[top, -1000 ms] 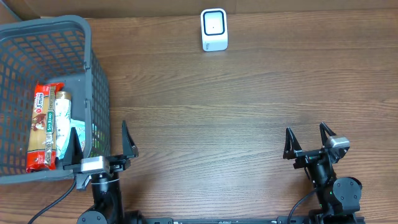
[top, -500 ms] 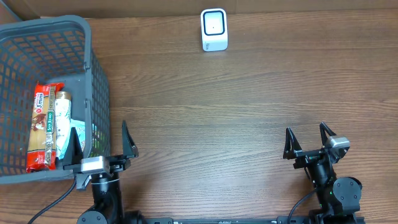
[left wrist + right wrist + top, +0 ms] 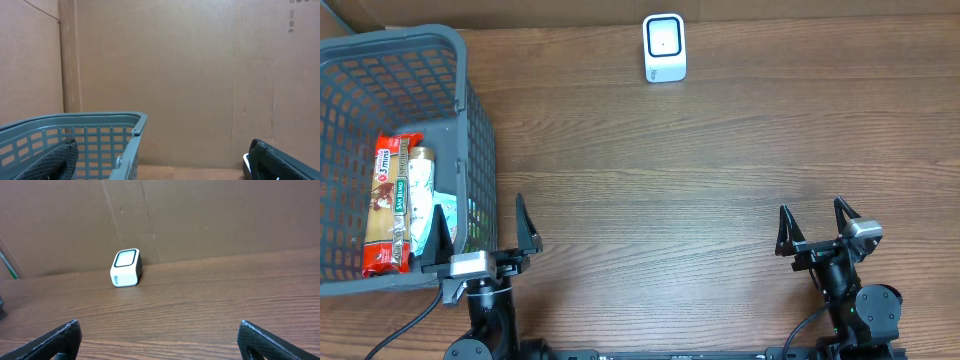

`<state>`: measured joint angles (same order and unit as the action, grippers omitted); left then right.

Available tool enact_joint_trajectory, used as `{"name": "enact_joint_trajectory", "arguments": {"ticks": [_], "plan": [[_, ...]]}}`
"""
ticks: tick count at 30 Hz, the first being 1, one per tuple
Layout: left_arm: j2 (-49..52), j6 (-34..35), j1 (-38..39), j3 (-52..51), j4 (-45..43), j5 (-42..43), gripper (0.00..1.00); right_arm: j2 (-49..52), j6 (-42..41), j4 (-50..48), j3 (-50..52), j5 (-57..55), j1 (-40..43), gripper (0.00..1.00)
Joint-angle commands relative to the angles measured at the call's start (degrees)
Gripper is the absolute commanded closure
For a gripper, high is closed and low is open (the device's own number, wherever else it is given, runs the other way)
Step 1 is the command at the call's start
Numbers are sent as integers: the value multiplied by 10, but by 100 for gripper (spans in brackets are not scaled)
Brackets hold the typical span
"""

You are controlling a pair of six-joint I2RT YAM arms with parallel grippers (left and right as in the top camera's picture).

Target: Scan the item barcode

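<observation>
Left gripper spread wide, right gripper likewise

In the overhead view the basket runs off the left edge of the frame. Its near wall leaves the lower ends of the snack packets in view, and most of their print is too small to read. In the left wrist view the basket's wall hides whatever lies inside. There the left fingers show only as dark tips clipped at the lower corners. The right fingers are cut off the same way at the bottom corners of their view. Lettering on the scanner is too small to make out. Print on the cardboard backdrop, upper right, is cut off.
</observation>
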<state>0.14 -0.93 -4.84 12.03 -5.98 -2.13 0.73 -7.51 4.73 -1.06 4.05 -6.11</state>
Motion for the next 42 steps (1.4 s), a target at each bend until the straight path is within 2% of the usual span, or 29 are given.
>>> {"name": "enact_joint_trajectory", "arguments": {"ticks": [1,29,36,42], "plan": [[1,114,4,-118,98,-38,1,-6,-3,-3,6,-1,-4,0],[1,114,4,-118,98,-38,0,-6,-4,-4,6,14,-4,0],[1,112,4,-117,104,48,0,-6,-6,-18,6,58,-4,0],[1,112,4,-115,107,59,0,-6,-21,-18,5,70,-4,0]]}}
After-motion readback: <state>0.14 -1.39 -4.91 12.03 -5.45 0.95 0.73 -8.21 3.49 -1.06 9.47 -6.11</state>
